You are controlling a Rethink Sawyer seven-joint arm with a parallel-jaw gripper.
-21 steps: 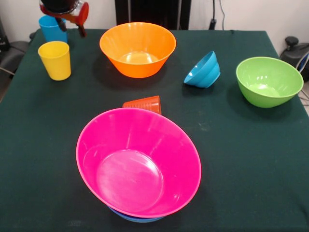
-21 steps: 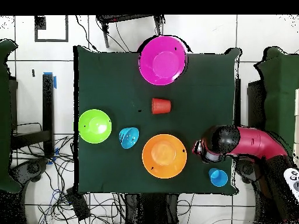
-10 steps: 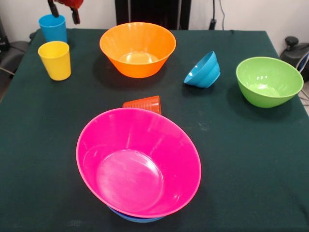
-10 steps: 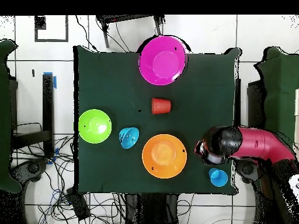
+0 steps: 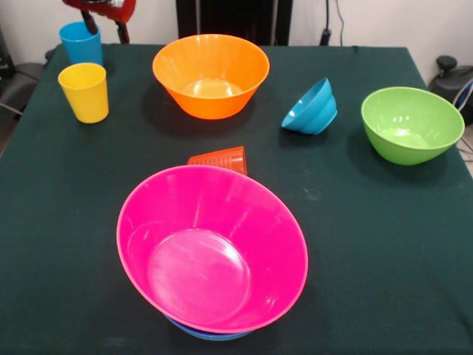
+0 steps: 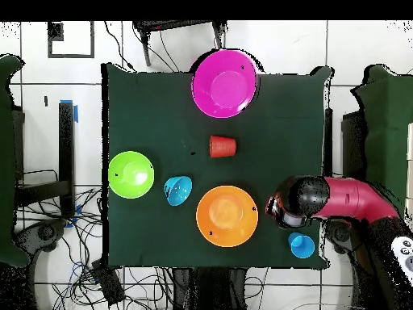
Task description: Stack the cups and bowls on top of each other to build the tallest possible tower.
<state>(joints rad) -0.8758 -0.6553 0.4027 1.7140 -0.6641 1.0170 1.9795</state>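
Front view. At the top left edge, gripper with two dark fingertips pointing down, spread apart, holding nothing. Just under and beside it, sky blue cup, upright, at the far left corner of the dark green table. Directly in front of that cup, yellow cup, also upright, close but apart. Large orange bowl to the right of the cups, open side up. Further right, small ridged blue bowl lying tilted on its side, then green bowl upright near the right edge. In the middle, orange-red ribbed cup on its side, partly hidden behind the tower: large pink bowl tilted toward the camera, with a blue rim showing beneath.

Overhead view. Red and black arm entering from the right, its black head covering the yellow cup. Gripper itself hidden below the arm here. Sky blue cup just beside the arm, near the bottom edge. Orange bowl left of the arm, ridged blue bowl and green bowl further left. Ribbed cup in the middle, pink tower at the top edge of the table.
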